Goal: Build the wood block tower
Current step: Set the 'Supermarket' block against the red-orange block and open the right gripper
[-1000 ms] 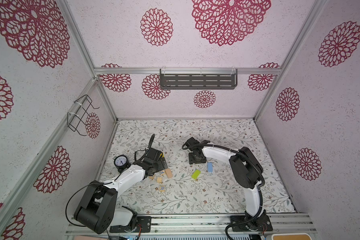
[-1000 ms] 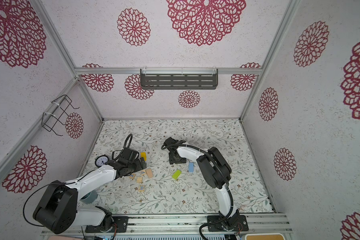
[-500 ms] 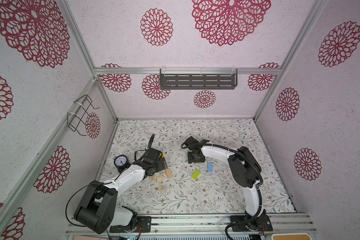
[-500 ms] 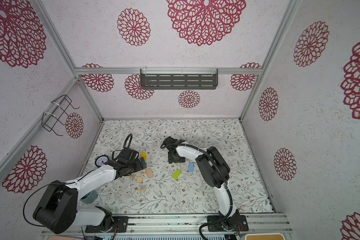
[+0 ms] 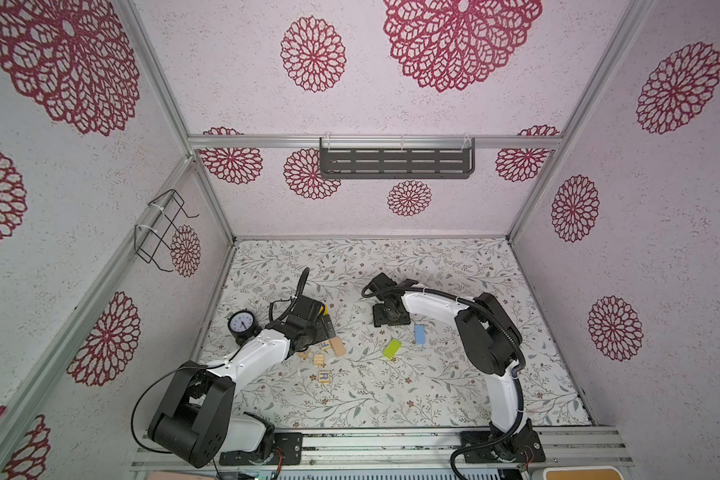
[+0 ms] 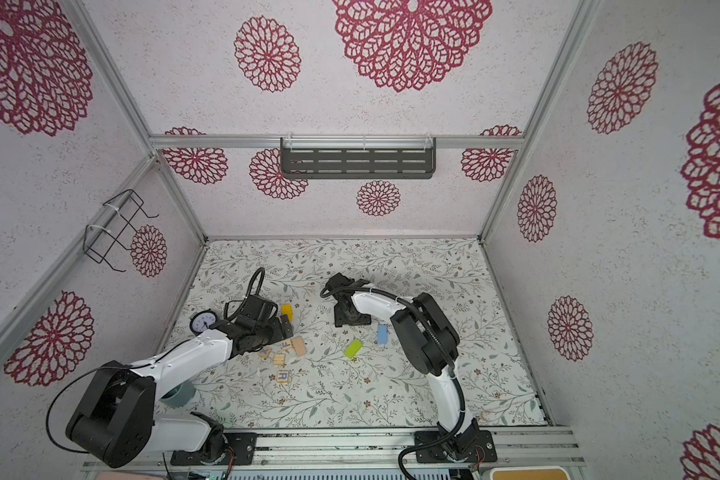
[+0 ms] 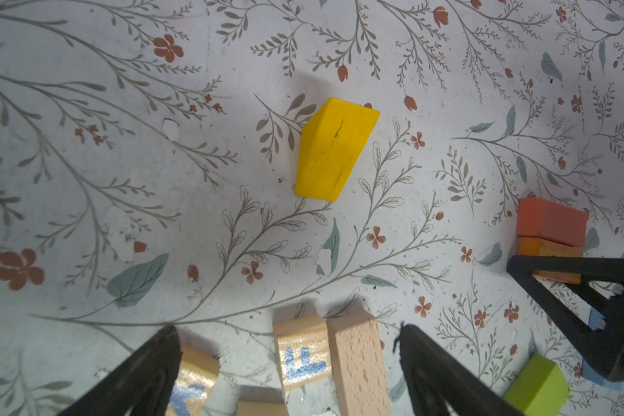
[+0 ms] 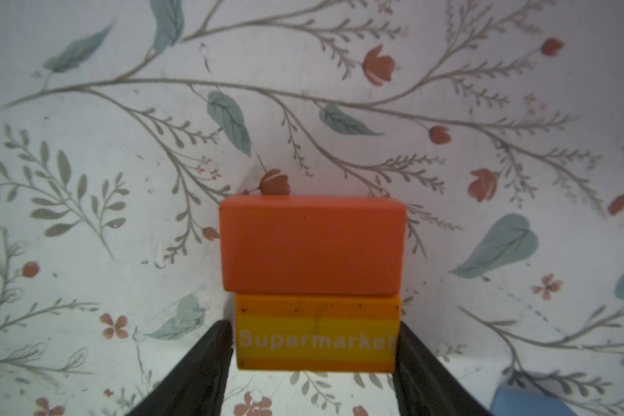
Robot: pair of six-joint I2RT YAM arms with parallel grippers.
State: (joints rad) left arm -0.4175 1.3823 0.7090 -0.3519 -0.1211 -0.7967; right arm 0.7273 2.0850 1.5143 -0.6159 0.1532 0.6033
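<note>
In the right wrist view my right gripper stands open around an orange-yellow "Supermarket" block, its fingers just clear of the block's ends. A red-orange block touches that block's far side; stacked or beside, I cannot tell. In both top views this gripper hides the pair. My left gripper is open above a lettered cube and a tan block. A yellow wedge lies past its tips. Lime green and light blue blocks lie on the mat.
A small round clock stands by the left arm. Another lettered cube lies toward the front. A dark shelf hangs on the back wall and a wire basket on the left wall.
The right gripper's jaws have spread apart from the Supermarket block, and its arm has shifted slightly. The left arm has not moved.
</note>
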